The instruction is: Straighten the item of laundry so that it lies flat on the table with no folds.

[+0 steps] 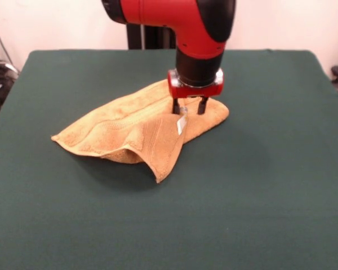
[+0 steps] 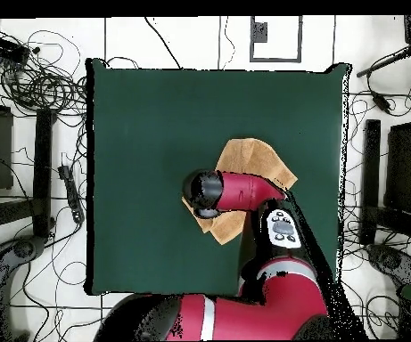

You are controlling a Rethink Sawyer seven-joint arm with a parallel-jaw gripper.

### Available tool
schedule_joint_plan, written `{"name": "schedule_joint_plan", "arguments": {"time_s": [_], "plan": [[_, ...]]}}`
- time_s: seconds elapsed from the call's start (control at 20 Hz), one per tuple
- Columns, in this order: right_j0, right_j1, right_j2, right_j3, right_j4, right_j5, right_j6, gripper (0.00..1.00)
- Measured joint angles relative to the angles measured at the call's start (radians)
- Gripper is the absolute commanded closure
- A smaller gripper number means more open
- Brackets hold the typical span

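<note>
The golden-tan towel (image 1: 124,126) lies crumpled on the green table (image 1: 259,185) near its middle. One flap is folded over and ends in a corner that points to the front. The towel's small white tag (image 1: 182,125) shows just below the fingers. My gripper (image 1: 188,109) hangs straight down over the towel's right end. Its two black fingers (image 1: 175,106) stand apart, with their tips on or in the cloth. In the overhead view the towel (image 2: 251,160) shows on both sides of the arm, whose wrist (image 2: 205,192) hides the gripper.
The towel sits far from all of the table's edges (image 2: 93,178). Cables and stands (image 2: 39,89) lie on the floor around the table. The robot's pedestal (image 1: 149,36) stands at the far side.
</note>
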Motion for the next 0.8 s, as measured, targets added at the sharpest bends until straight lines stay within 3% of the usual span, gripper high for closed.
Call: {"name": "schedule_joint_plan", "arguments": {"time_s": [0.8], "plan": [[0.004, 0.045, -0.003, -0.098, 0.02, 0.155, 0.0, 0.0]]}}
